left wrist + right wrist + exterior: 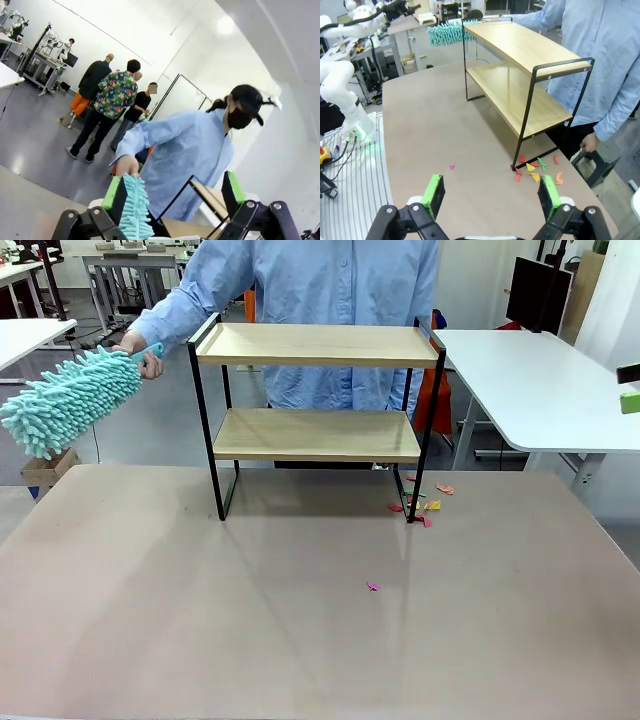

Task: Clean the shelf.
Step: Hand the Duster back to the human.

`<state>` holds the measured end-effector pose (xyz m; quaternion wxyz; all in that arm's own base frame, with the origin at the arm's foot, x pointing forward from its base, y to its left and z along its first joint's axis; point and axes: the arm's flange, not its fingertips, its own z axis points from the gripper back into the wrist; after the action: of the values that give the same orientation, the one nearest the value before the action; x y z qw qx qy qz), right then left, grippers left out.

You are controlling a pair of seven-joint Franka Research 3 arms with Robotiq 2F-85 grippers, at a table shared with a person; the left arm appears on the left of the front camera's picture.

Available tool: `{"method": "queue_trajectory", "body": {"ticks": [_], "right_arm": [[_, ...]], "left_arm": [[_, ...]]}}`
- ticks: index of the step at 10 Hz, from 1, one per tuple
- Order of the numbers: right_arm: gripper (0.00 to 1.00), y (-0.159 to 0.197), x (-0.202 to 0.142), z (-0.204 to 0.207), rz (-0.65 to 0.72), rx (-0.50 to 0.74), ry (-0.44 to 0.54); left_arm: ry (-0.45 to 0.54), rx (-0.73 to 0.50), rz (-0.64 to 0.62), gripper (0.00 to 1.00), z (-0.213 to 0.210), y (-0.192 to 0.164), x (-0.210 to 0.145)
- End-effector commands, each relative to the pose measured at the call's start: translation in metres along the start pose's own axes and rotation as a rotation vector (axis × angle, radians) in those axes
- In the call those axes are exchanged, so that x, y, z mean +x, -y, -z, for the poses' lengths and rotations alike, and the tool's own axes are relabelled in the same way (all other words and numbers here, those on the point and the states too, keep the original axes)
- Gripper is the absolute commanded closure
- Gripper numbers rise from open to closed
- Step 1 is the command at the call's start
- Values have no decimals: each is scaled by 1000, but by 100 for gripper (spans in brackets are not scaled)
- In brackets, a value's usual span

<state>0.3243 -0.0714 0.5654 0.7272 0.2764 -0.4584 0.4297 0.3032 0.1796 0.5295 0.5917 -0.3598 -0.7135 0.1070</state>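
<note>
Shelf (315,345) stands upright at the far middle of the table (200,620), both wooden boards bare, legs square on the surface, person in a blue shirt (330,280) right behind it. Coloured paper scraps (420,505) lie on the table around the shelf's right-hand foot, one stray pink bit (373,586) nearer the robot's side. Teal fluffy duster (70,400) hangs off past the table's left edge; the person's hand (140,350) grips its handle end. In the left wrist view the left gripper (172,192) stands wide apart, nothing clamped, with the duster's fringe lying just against its left finger. Right gripper (490,192) likewise spread and empty, above the table short of the scraps. Risks, as I judge them: with the person's fingers close to the left jaws, a closing move could nip the hand; a grip on soft fringe rather than the handle could slip; a hard sweep could shove the light rack or scatter the scraps toward the edge.
</note>
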Motion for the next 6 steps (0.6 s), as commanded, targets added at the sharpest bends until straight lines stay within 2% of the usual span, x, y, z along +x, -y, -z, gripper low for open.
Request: {"method": "queue_trajectory", "body": {"ticks": [1,2,6], "right_arm": [[0,2,1,2,-26,-1,33],[0,2,1,2,-26,-1,33],[0,2,1,2,-26,-1,33]], "left_arm": [[-30,3,-59,0,-12,-8,13],[0,0,0,0,0,0,0],[0,0,0,0,0,0,0]]}}
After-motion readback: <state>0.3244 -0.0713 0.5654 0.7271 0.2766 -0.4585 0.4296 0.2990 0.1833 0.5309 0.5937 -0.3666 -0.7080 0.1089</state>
